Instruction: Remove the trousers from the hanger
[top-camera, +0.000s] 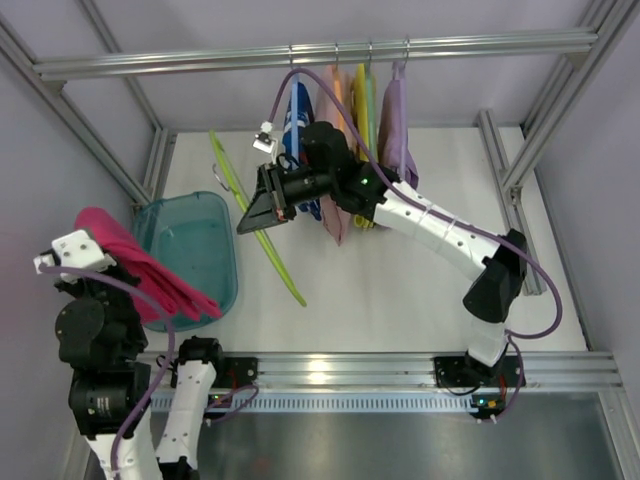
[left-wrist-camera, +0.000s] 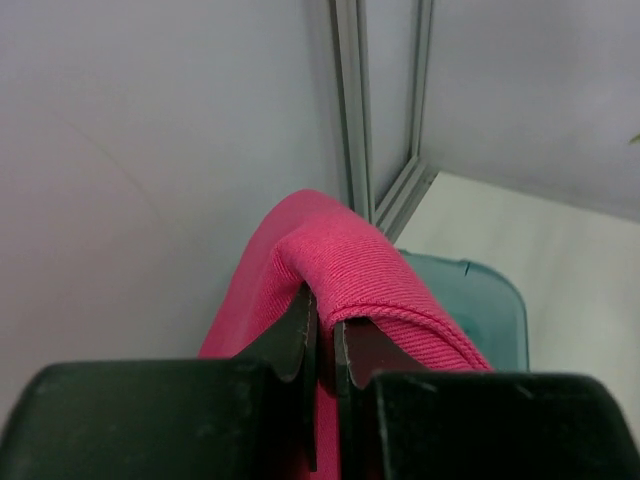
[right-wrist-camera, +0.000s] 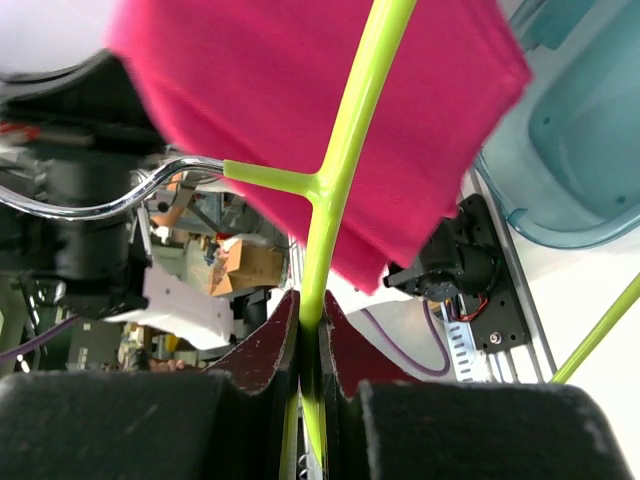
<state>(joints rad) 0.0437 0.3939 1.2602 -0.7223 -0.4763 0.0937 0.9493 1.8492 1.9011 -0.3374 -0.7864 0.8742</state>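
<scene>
The magenta trousers (top-camera: 150, 275) hang free of the hanger, draped from my left gripper (top-camera: 92, 240) down over the left rim of a teal bin. In the left wrist view the left gripper (left-wrist-camera: 325, 325) is shut on a fold of the trousers (left-wrist-camera: 350, 260). The lime-green hanger (top-camera: 275, 262) lies slanted above the table, its bar bare, with its metal hook (top-camera: 222, 180) to the left. My right gripper (top-camera: 255, 212) holds it mid-bar. In the right wrist view the right gripper (right-wrist-camera: 312, 325) is shut on the hanger (right-wrist-camera: 345, 140), with the trousers (right-wrist-camera: 260, 90) behind it.
The teal bin (top-camera: 200, 255) stands at the left of the white table. A metal rail (top-camera: 320, 55) at the back carries several hung garments, among them a blue one (top-camera: 300, 115), a peach one (top-camera: 330, 105) and a lilac one (top-camera: 397, 120). Frame posts flank both sides.
</scene>
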